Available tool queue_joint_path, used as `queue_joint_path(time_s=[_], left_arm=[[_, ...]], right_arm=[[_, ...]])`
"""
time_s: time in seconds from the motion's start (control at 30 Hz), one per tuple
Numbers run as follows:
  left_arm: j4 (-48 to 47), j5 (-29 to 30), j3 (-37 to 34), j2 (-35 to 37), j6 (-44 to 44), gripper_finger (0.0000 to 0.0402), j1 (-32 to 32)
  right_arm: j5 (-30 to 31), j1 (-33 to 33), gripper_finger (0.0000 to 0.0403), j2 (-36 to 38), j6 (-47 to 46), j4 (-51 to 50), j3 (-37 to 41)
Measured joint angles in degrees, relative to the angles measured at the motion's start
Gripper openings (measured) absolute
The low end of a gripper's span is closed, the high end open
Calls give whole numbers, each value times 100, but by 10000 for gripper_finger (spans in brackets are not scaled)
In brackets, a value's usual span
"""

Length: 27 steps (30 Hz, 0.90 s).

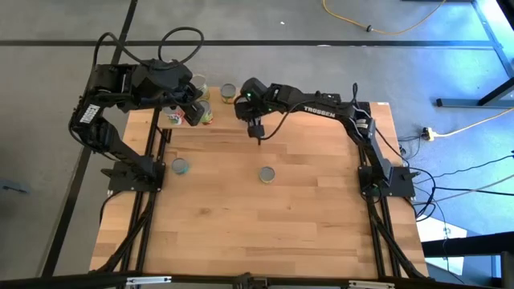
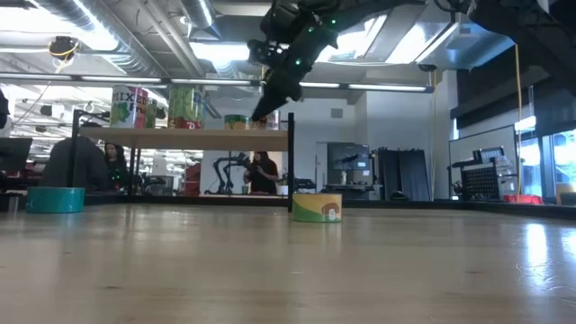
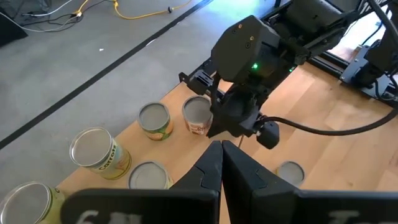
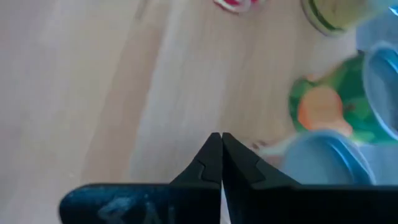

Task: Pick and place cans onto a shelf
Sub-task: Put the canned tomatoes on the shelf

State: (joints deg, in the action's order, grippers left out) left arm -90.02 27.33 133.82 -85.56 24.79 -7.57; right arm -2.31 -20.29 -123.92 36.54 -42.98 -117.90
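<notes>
The shelf (image 2: 184, 138) stands at the table's far left and also shows in the high view (image 1: 218, 111). Several cans stand on it (image 2: 130, 105) (image 2: 184, 106) (image 2: 236, 121) (image 3: 155, 119) (image 3: 198, 115). A yellow-green can (image 2: 317, 207) (image 1: 267, 174) and a teal can (image 2: 56, 199) (image 1: 182, 166) stand on the tabletop. My right gripper (image 4: 221, 140) (image 2: 261, 112) is shut and empty, slanting down over the shelf's right end, close to the cans there. My left gripper (image 3: 221, 149) (image 1: 197, 100) is shut and empty, above the shelf's left part.
The two arms are close together over the shelf; a black cable (image 1: 257, 128) hangs from my right arm's wrist. Bare wood tabletop (image 1: 265, 233) lies toward the near edge. People sit in the room behind the table (image 2: 81, 162).
</notes>
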Motion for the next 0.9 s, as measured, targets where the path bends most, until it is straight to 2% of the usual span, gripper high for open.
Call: queue_joint_path(time_s=[0.23, 0.4, 0.63, 0.77, 0.9], left_arm=[[0, 0, 0, 0, 1, 0, -2], [0, 2, 0, 0, 5, 0, 0], [0, 2, 0, 0, 7, 0, 0], [0, 2, 0, 0, 7, 0, 0], [0, 2, 0, 0, 8, 0, 0]], right_arm=[[191, -86, 1, 0, -18, 186, 76], [556, -166, 0, 0, -24, 328, 76], [620, -347, 0, 0, -44, 344, 76], [1006, -411, 0, 0, -46, 388, 76], [852, -455, 0, 0, -48, 374, 76]])
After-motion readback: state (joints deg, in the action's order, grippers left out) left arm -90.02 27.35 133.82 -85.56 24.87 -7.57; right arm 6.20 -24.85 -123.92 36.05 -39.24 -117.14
